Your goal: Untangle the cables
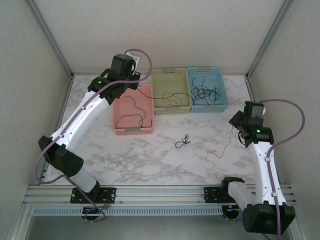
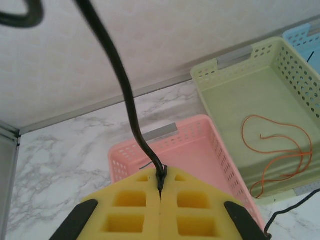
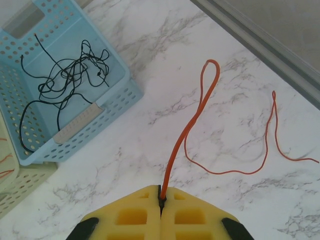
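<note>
My left gripper (image 2: 161, 181) is shut on a thin black cable (image 2: 127, 95) that rises from its yellow pads. It hangs over the far end of the pink basket (image 1: 133, 131), and black cable (image 1: 131, 107) lies inside that basket. My right gripper (image 3: 161, 192) is shut on an orange-red cable (image 3: 197, 112), which loops away over the marble and trails on the table (image 1: 225, 147) below the gripper (image 1: 236, 121). A small black clump (image 1: 183, 142) lies mid-table. A black tangle (image 3: 70, 75) sits in the blue basket (image 3: 120, 100).
The green basket (image 2: 235, 70) stands between the pink and blue ones and holds a thin orange wire (image 2: 280, 150). All three baskets line the back of the table. Metal frame posts and white walls close in the sides.
</note>
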Tool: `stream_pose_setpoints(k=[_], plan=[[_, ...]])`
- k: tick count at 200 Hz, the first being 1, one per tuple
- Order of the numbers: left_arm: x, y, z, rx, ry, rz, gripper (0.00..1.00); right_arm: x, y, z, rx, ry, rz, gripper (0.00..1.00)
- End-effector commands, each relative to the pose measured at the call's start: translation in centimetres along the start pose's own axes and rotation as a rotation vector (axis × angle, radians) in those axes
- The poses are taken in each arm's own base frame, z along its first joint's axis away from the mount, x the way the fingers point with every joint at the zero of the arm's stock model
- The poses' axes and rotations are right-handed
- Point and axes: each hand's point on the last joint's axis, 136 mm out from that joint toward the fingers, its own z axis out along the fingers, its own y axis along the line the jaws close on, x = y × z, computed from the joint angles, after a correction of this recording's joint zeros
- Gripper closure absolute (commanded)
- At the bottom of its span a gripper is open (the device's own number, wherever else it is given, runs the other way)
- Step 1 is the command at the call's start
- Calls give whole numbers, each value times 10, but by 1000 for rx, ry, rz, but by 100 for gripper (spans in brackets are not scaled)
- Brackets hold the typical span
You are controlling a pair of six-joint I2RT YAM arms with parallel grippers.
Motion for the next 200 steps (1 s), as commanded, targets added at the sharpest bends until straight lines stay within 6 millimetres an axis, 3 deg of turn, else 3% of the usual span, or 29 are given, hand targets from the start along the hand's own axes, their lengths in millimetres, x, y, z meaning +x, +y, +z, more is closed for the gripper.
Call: stream_pose_setpoints(k=[1,18,50,101,146,182,200], plan=[[-25,-5,-17,68,-74,-107,100,1,3,1,-29,-5,19,100],[-34,-10,-10,78,-89,-161,100,5,4,3,-36,10,20,100],[-47,-28,21,49,-87,-209,100,12,8,6,-65,37,33,100],[-59,-91,76,30,-71,-206,100,20,12,9,-95,69,42,100],[-45,-129,132,-78,-65,-177,100,23,14,8,-106,83,33,100],[-29,-151,155,-108,-64,-112,100,26,16,11,-114,102,32,100],[-22,-172,160,-84,-64,-11,100,28,17,13,-122,110,34,100]])
